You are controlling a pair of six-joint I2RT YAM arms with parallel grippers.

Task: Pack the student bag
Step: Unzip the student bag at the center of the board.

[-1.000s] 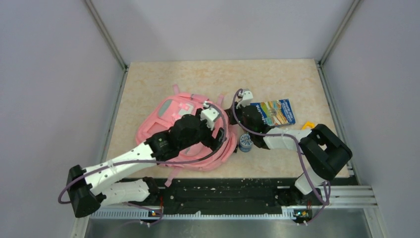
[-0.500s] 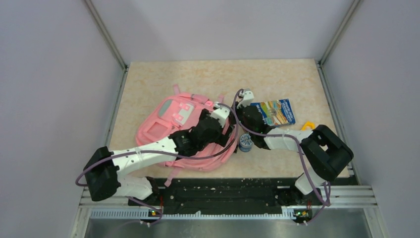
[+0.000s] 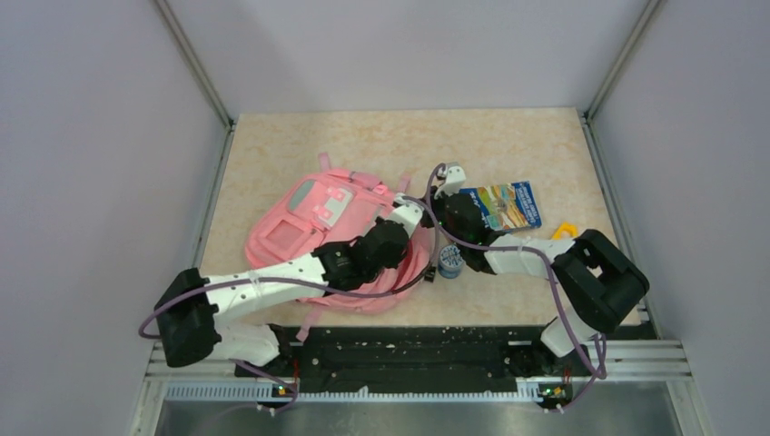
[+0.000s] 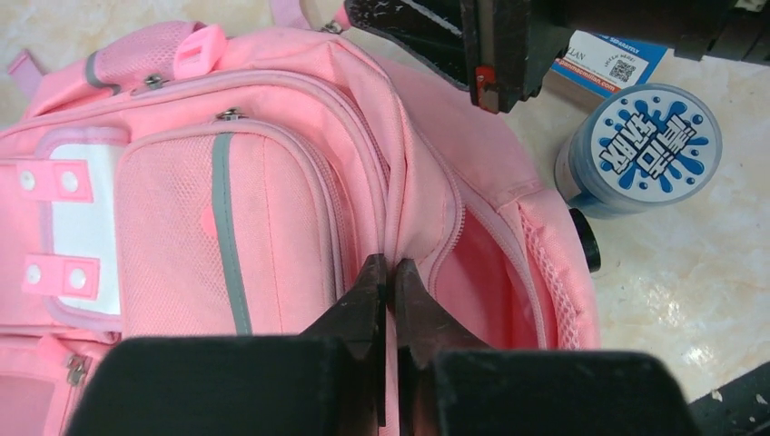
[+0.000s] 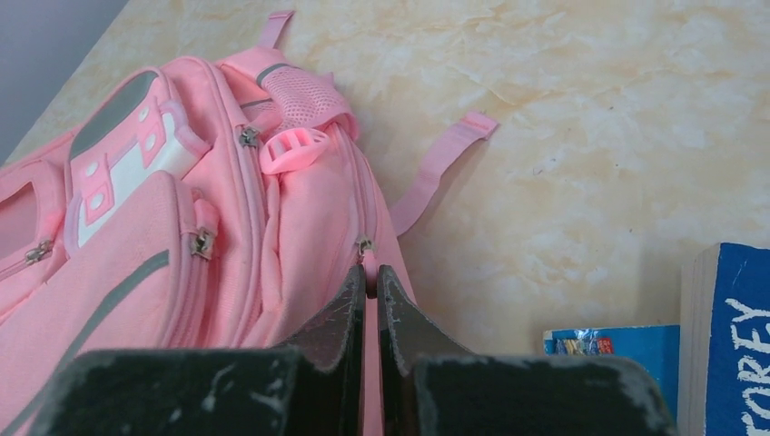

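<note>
Left gripper [image 4: 391,271] is clamped shut on the student bag [image 3: 300,227]. Its two black fingers [image 4: 363,304] meet on a raised ridge of pink fabric at the rim of the main opening, and the cloth is pinched between their tips. Just right of that pinch the main compartment gapes, showing pink lining and a strip of mesh inside.

The right gripper [image 5: 370,272] is also closed. Its tips meet on a pink tab that hangs from a small metal zip slider [image 5: 363,246] on the bag's right side, farther from the arms than the left gripper's hold. In the left wrist view the two grippers are near each other on the same edge of the bag.

The student bag lies flat on the marbled surface [image 3: 381,145], left of centre and towards the near edge. Its front pockets and grey-white patch face up, the carry loop points to the far side, and a strap end trails off the near side. The left arm reaches across the bag from the near left.

A round tub [image 4: 649,145] with a blue-and-white printed lid stands upright on the surface just right of the bag's open side. A blue book [image 3: 501,205] lies beyond it, to the right of the right gripper. A small yellow item [image 3: 565,230] sits farther right, too little of it showing to identify.
</note>
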